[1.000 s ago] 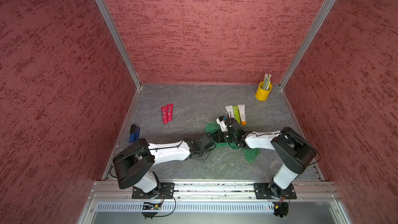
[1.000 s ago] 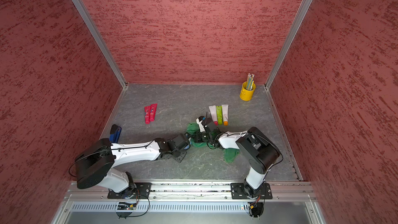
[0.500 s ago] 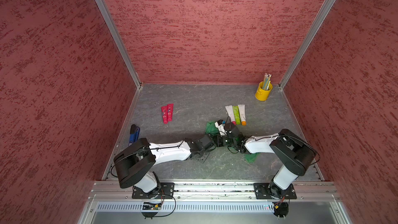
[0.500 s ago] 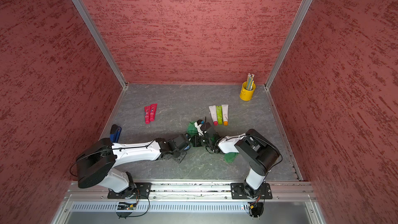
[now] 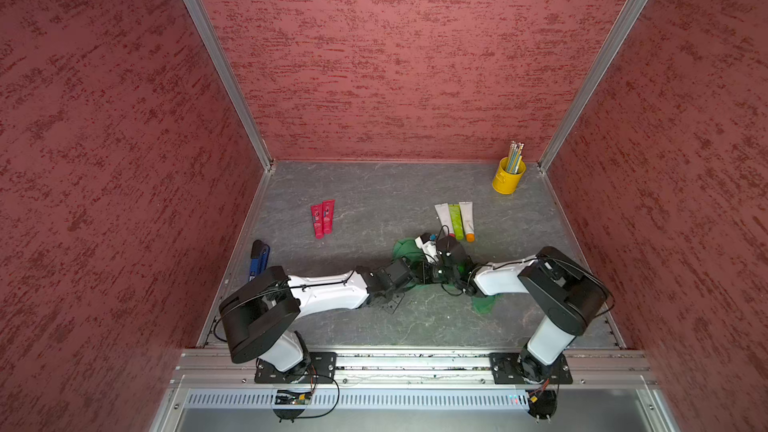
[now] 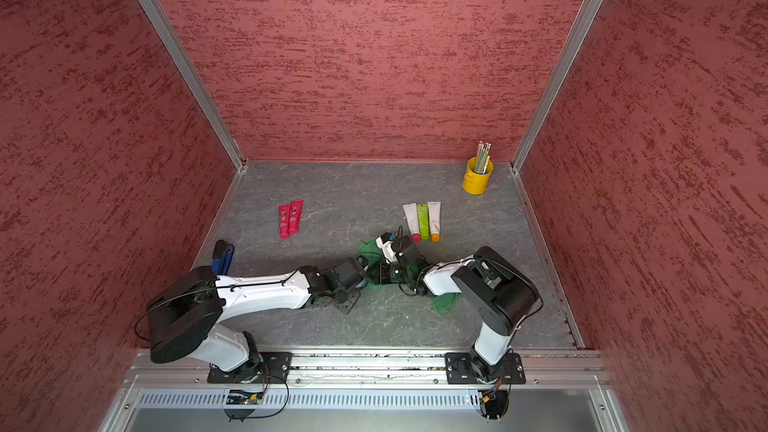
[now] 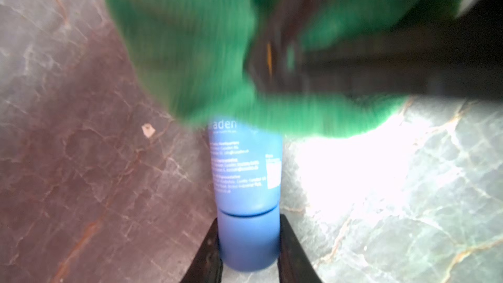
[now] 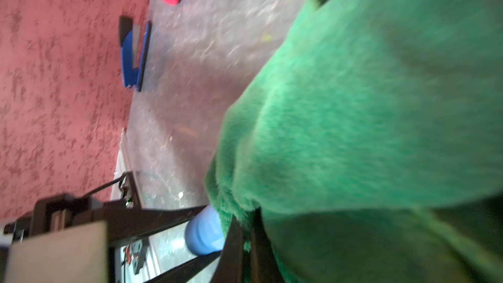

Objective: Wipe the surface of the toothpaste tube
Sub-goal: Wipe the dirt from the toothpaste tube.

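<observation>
- The blue toothpaste tube [image 7: 246,170] sat near the middle of the grey table [image 5: 374,201], a little toward 5 o'clock, between the two arms' tips.
- Its long axis ran roughly from 9 to 3 o'clock in both top views. The capped end pointed toward 9 o'clock and the far end toward 3 o'clock.
- The left gripper [image 7: 249,243] pinched the capped end, with one dark finger [image 7: 211,251] pressed to each side of it.
- Whether the tube rested on the table or hung just above it could not be told.
- The right gripper [image 8: 246,240] was pressed together on a fold of the green cloth [image 8: 367,118].
- The cloth lay over the tube's 3 o'clock half and hid that end. It showed blurred in the left wrist view, and only the printed body and cap stayed visible.
- In a top view more of the cloth [image 5: 405,247] bulged out at 11 o'clock of the grippers, and a corner trailed toward 4 o'clock under the right arm.
- Three tubes [image 5: 455,220] lay side by side at 1 o'clock of the grippers.
- Two red tubes [image 5: 323,218] lay at 10 o'clock.
- A yellow cup [image 5: 508,176] of pencils stood in the far corner at 1 o'clock.
- A blue tool [image 5: 258,257] lay at the 9 o'clock edge.
</observation>
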Robot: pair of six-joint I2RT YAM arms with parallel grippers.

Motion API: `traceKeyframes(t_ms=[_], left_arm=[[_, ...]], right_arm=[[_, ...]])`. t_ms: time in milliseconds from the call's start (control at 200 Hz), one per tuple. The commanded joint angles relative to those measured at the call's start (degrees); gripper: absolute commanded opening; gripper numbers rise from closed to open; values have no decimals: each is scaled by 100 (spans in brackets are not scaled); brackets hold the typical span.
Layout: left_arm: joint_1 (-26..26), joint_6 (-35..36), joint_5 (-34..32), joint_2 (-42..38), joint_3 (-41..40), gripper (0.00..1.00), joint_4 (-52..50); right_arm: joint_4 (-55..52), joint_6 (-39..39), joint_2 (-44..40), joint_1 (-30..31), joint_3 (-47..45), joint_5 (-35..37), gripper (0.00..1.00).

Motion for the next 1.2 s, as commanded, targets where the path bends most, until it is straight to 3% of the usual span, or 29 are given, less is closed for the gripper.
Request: traceKeyframes(t_ms=[0,180,306,496,671,872,1082,1192], left_arm=[[-9,22,4,-30,55,6,105],[-9,32,13,-3,64,6,108],[-3,34,17,39,85,6,99],[-9,33,23,48,97,6,96],[-9,33,28,54,94,6,87],[-18,39,20,11,77,5,96],[-27,39,22,-21,55,5,111],[-27,50,47,30,81,5,102]], right_arm=[[-1090,-622,-43,-390,346,790,0],[-1203,-672,42,-423,475,1011,0],[-841,-542,3,-319,272,401,0],[-445,-195,31,384,50,-498,0],[58,155,32,834,-198,-846,0],[-692,-285,-19,395,97,-150,0],[-1773,-870,-71,-315,850,1215,0],[-1899,-906,-34,-319,1094,1239,0]])
